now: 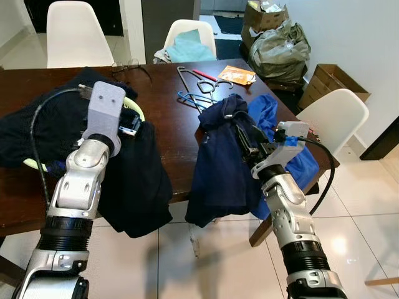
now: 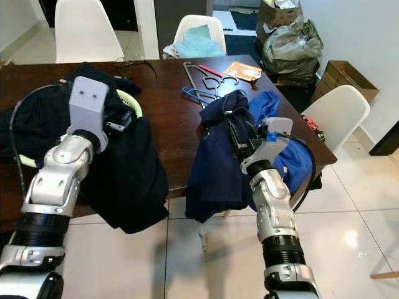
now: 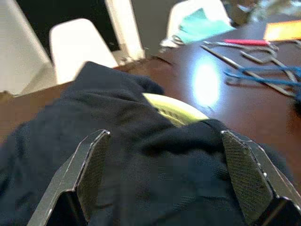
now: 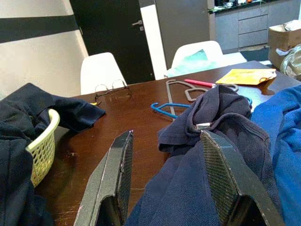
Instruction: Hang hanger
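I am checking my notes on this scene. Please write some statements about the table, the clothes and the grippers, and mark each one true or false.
1. A blue hanger lies on the wooden table. True.
2. The right gripper is shut. False: it is open, at the navy garment.
3. The yellow basket stands on the floor. False: it is on the table.
4. The left gripper is open over dark cloth. True.
5. Eyeglasses lie on the table. True.

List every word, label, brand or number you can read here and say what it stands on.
None can be read.
orange packet on the table: any print is too small to read.
cardboard boxes by the wall: no legible marking.
navy garment ahead of the right gripper: no readable label.
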Motion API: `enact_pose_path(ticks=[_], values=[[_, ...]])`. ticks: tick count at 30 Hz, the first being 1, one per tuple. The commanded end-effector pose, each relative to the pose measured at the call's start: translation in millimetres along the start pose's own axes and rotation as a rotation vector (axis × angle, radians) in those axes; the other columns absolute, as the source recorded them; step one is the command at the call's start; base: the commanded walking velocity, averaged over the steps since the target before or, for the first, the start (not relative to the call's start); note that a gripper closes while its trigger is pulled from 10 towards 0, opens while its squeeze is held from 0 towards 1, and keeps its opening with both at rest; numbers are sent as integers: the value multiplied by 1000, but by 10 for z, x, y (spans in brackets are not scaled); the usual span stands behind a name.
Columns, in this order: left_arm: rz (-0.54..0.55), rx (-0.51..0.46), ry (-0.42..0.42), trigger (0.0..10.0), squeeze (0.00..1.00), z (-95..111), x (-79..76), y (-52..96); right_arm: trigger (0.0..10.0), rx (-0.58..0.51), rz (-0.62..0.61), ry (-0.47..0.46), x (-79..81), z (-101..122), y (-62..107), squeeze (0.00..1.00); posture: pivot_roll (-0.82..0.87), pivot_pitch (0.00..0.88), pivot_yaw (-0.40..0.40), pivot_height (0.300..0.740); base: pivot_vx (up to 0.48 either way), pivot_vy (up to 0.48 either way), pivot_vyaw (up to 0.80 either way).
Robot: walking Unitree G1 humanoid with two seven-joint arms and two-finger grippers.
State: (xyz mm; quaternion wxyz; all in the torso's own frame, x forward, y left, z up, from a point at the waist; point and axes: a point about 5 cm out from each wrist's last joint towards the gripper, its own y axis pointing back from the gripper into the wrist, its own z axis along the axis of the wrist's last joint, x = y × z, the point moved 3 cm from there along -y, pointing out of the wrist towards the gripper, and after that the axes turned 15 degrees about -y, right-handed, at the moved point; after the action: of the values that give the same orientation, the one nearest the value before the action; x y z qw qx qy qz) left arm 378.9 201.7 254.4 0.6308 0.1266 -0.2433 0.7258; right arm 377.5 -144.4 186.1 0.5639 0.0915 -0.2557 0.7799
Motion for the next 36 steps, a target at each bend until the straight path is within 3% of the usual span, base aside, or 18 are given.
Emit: enact_pose_path(ticks=[1, 10, 18, 19, 20, 21, 36], values=[[1, 18, 7, 10000, 0, -8, -2, 4, 10000, 11, -6, -5, -24, -8, 5, 0, -24, 122, -87, 740, 0, 0, 0], [-64, 205, 29, 10000, 0, -277, -152, 86, 10000, 10, -11, -8, -24, -12, 12, 0, -23, 123, -80, 740, 0, 0, 0], [-120, 233, 66, 10000, 0, -302, -212, 102, 10000, 2, -10, -16, 2, -10, -9, 0, -21, 118, -79, 740, 0, 0, 0], [-120, 237, 69, 863, 0, -303, -210, 99, 10000, 1, -8, -17, 13, -11, -15, 0, -20, 117, -78, 740, 0, 0, 0], [-121, 240, 71, 863, 0, -304, -209, 98, 10000, 0, -6, -18, 21, -12, -19, 0, -20, 117, -78, 740, 0, 0, 0], [-122, 242, 71, 0, 0, -302, -206, 98, 10000, -1, -5, -20, 28, -15, -21, 0, -19, 117, -77, 740, 0, 0, 0], [-101, 253, 72, 0, 0, -293, -145, 97, 10000, -1, -7, -24, 27, -27, -22, 0, -19, 113, -74, 740, 0, 0, 0]])
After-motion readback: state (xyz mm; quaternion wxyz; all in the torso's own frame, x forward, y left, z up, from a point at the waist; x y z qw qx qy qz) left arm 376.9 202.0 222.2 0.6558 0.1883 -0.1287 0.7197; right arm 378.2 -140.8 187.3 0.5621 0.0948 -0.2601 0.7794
